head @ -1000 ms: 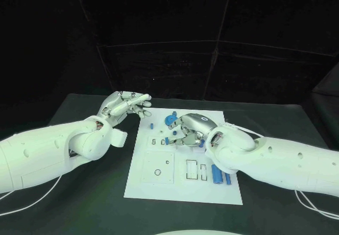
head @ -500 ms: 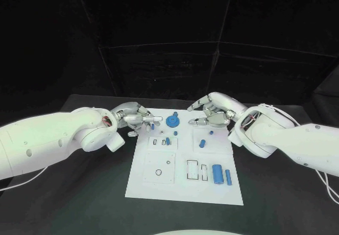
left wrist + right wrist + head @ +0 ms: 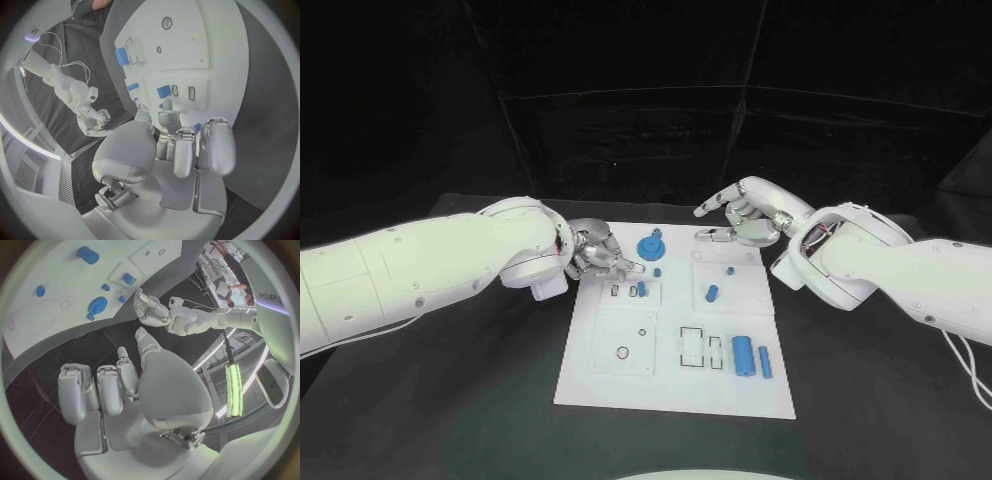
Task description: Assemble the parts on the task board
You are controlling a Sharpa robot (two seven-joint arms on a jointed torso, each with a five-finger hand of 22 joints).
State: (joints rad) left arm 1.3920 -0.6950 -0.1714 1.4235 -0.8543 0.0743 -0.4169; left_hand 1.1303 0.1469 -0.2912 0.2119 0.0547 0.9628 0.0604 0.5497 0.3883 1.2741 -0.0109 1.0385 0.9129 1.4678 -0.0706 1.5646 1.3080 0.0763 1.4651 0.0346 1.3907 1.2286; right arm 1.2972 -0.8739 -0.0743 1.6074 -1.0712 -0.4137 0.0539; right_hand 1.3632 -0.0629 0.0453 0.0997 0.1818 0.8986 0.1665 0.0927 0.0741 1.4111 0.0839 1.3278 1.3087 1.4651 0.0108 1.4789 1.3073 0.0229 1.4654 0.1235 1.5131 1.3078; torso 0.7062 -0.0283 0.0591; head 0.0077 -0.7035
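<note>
The task board (image 3: 678,345) is a long white plate lying flat in the middle of the black bench (image 3: 473,400), marked with small outlined slots and round holes. Small blue parts sit on it: a round gear-like disc (image 3: 651,247) near its far end, just beside the left hand's fingers (image 3: 620,262); a short blue peg (image 3: 713,293) toward the middle, nearer the right hand's side; and two blue cylinders (image 3: 751,358) lying side by side well apart from both hands, at the board's near right part. One small blue piece stands beside two empty slots just below the left hand's fingers. The left hand (image 3: 600,253) hovers low over the board's far left edge, its fingers curled together; the wrist view shows blue close by the fingertips, but whether they pinch a part I cannot tell. The right hand (image 3: 747,217) is raised over the board's far right corner, apart from the board, its fingers bent and loosely spread with nothing visible between them. In the right wrist view the palm (image 3: 169,390) faces away from the board, with the disc and other blue parts lying well beyond the fingertips.
</note>
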